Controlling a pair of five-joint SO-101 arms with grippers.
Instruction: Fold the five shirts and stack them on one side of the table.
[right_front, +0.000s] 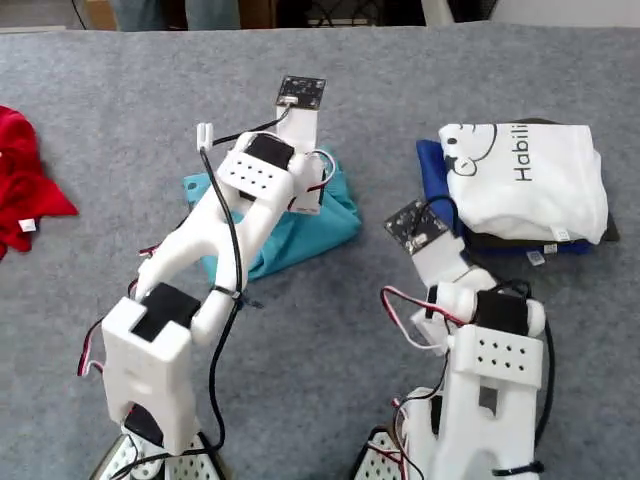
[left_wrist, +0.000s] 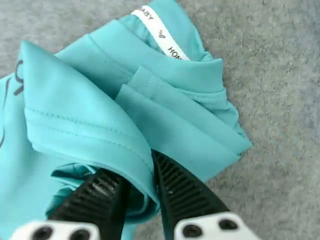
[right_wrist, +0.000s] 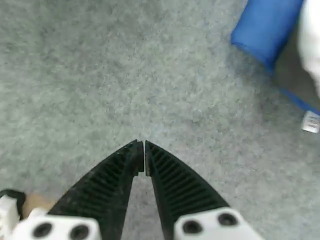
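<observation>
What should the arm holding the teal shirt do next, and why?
Probably draw the pinched flap across to finish the fold: the left gripper is shut on the teal shirt, which lies rumpled, apart from the folded white shirt.

1. The left arm (right_front: 250, 190) stretches out over a rumpled teal shirt (right_front: 290, 235) in the middle of the table.
2. The right arm (right_front: 480, 330) sits just beside a folded stack. A white shirt (right_front: 530, 180) is on top, with a blue shirt (right_front: 432, 165) and a dark shirt (right_front: 490, 240) showing beneath.
3. A red shirt (right_front: 25, 190) lies crumpled at the left edge of the grey table (right_front: 100, 100), well apart.
</observation>
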